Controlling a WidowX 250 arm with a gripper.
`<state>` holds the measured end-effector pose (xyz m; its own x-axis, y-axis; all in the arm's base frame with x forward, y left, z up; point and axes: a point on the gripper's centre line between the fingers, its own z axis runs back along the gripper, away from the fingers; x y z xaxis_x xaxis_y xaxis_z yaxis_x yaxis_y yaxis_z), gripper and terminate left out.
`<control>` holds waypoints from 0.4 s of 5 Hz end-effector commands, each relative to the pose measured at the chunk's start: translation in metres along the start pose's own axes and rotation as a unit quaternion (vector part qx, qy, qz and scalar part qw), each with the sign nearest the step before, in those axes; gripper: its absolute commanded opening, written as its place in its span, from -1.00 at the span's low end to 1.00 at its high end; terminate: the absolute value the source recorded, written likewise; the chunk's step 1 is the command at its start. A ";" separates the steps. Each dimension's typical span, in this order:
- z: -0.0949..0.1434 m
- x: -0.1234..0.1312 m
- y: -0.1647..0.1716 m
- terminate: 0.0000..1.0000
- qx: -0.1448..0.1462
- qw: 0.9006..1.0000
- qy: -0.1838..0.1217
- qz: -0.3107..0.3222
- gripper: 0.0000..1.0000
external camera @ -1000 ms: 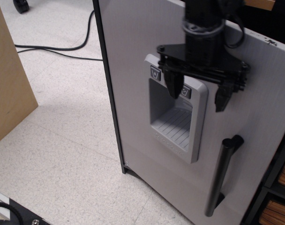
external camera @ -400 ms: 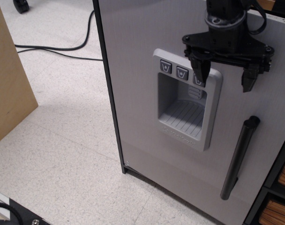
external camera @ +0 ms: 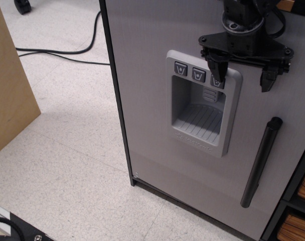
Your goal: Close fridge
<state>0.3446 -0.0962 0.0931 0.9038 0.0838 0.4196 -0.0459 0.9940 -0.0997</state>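
Observation:
The fridge door [external camera: 147, 90] is a grey brushed panel with a black edge. It faces me and fills the upper right of the view. It has a dispenser recess [external camera: 202, 108] with three buttons and a black bar handle [external camera: 260, 163] at the right. My gripper [external camera: 243, 76] is open and empty. It hangs in front of the door's upper right, with the left finger over the recess's top right corner and the right finger just above the handle. I cannot tell whether it touches the door. The fridge's interior is hidden behind the door.
A tan wooden panel [external camera: 9, 80] stands at the left. A black cable [external camera: 62, 52] runs across the speckled floor [external camera: 62, 170]. Dark shelving with wooden items [external camera: 298, 201] shows at the lower right. A black object [external camera: 12, 228] sits at the bottom left corner.
The door has swung to the right, carrying the recess and handle rightward. My gripper has moved right and up with it, and stays open.

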 end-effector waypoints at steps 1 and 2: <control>0.010 0.010 -0.004 -1.00 -0.011 0.998 -0.055 -0.005 1.00; 0.007 0.011 -0.002 -1.00 -0.008 0.998 -0.061 -0.003 1.00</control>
<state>0.3542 -0.0961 0.0894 0.8617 0.0759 0.5017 -0.0314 0.9948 -0.0966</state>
